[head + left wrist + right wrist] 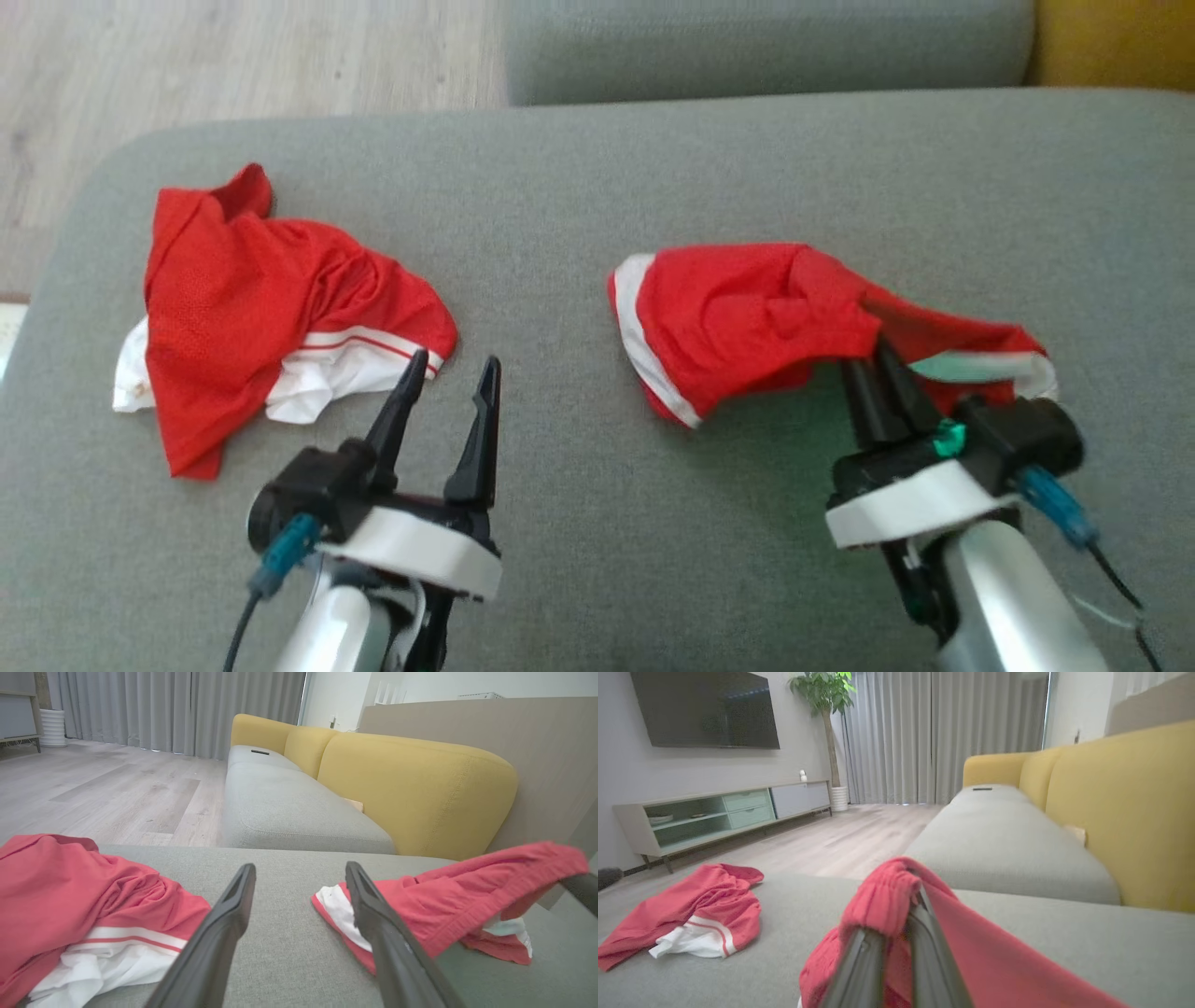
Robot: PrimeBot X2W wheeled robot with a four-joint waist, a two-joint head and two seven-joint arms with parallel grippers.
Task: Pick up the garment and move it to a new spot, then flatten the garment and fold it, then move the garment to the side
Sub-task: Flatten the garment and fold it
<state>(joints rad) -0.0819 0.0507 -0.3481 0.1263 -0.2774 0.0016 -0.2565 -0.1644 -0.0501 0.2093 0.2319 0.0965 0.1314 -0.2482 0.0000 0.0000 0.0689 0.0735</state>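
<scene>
Garment [747,317], red with white trim, lies crumpled on the right half of a grey cushion [597,187]. The right gripper [876,369] has its dark fingers pressed together on a fold of the garment's near edge. In the left wrist view the gripped end hangs raised above the cushion while the white-banded end rests on it. The left gripper [455,362] hovers over the cushion with fingers spread wide apart, holding nothing. Its tips are just beside a second red garment [252,299], a red-and-white heap on the cushion's left half. A bare stretch of grey fabric separates the two heaps. Beyond the cushion sit another grey seat [299,807], carrying a small dark object [259,752], and yellow backrests [411,779]. Wooden floor [233,56], grey curtains [924,732], a potted plant [822,690], a low cabinet [728,812] and a wall-mounted screen [705,709] fill the room behind.
</scene>
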